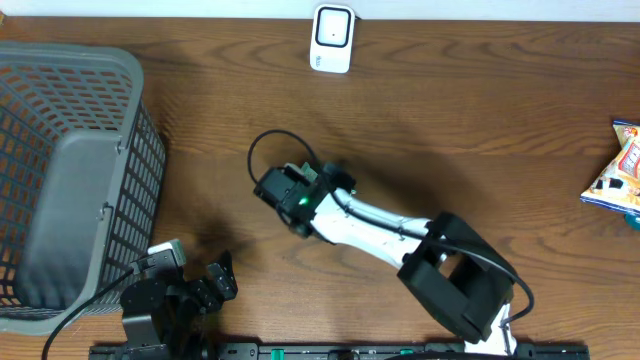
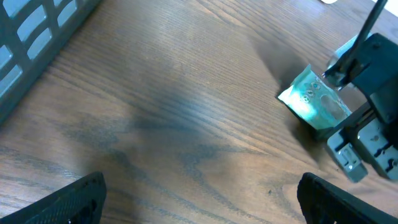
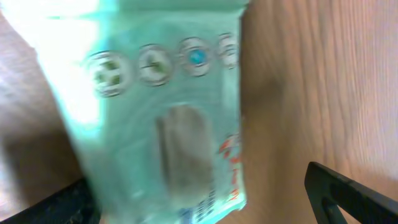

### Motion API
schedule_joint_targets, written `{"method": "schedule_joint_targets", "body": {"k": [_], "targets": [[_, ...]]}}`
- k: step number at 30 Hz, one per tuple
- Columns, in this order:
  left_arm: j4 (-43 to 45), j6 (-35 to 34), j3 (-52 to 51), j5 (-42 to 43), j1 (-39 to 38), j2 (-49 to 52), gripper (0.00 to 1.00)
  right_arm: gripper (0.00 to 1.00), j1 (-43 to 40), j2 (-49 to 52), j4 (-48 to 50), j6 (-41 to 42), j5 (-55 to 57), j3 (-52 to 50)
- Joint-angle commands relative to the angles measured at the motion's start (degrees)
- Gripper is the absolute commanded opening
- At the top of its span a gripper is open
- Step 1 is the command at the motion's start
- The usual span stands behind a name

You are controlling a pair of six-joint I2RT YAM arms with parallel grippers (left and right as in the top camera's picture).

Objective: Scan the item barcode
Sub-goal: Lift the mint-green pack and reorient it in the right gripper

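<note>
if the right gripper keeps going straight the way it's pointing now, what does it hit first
Most likely the green packet. In the right wrist view it fills the space ahead of the right gripper, whose jaws stand open around it. Depth is unclear because the picture is blurred, so whether it already touches cannot be told. Under it lies the table.

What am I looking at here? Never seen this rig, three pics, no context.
Two robot arms at a wooden table. First picture is from a fixed camera overhead; the other two are from cameras on each arm's wrist.

On the table: a grey basket at left, a white scanner at the far edge, a snack bag at right, and a green packet in the middle.

The right tool is over the green packet, jaws open; its camera shows the packet up close and blurred. The left tool is open, holding nothing, parked near the basket.
</note>
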Motion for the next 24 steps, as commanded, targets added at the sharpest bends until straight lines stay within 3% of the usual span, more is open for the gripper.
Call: {"method": "schedule_joint_targets", "body": {"k": [1,3,4,5,6,8,12,16,24], "targets": [[0.0,0.7,0.0,0.7,0.2,-0.1,0.98,0.98,-3.6,5.4,-0.3,-6.9,-11.9,-5.4],[0.0,0.7,0.0,0.7,0.2,-0.1,0.98,0.87,-5.4,5.4,-0.3,-8.6,-18.1,-5.9],[0.0,0.7,0.0,0.7,0.2,-0.1,0.98,0.67,-6.3,5.4,-0.4,-8.5,-20.2,-6.1],[0.0,0.7,0.0,0.7,0.2,-0.1,0.98,0.38,-7.1,5.4,-0.9,-8.1,-21.6,-6.1],[0.0,0.7,0.0,0.7,0.2,-0.1,0.98,0.25,-7.8,5.4,-1.3,-7.5,-22.4,-6.1],[0.0,0.7,0.0,0.7,0.2,-0.1,0.98,0.13,-9.2,5.4,-2.8,-6.1,-23.7,-6.1],[0.0,0.7,0.0,0.7,0.2,-0.1,0.98,0.01,-10.6,5.3,-3.8,-3.6,-27.9,-5.3],[0.0,0.7,0.0,0.7,0.2,-0.1,0.98,0.01,-12.9,4.6,-11.6,-3.5,-39.5,0.6],[0.0,0.7,0.0,0.7,0.2,-0.1,0.98,0.01,-23.1,1.9,-27.4,-25.4,-82.7,9.0]]}}
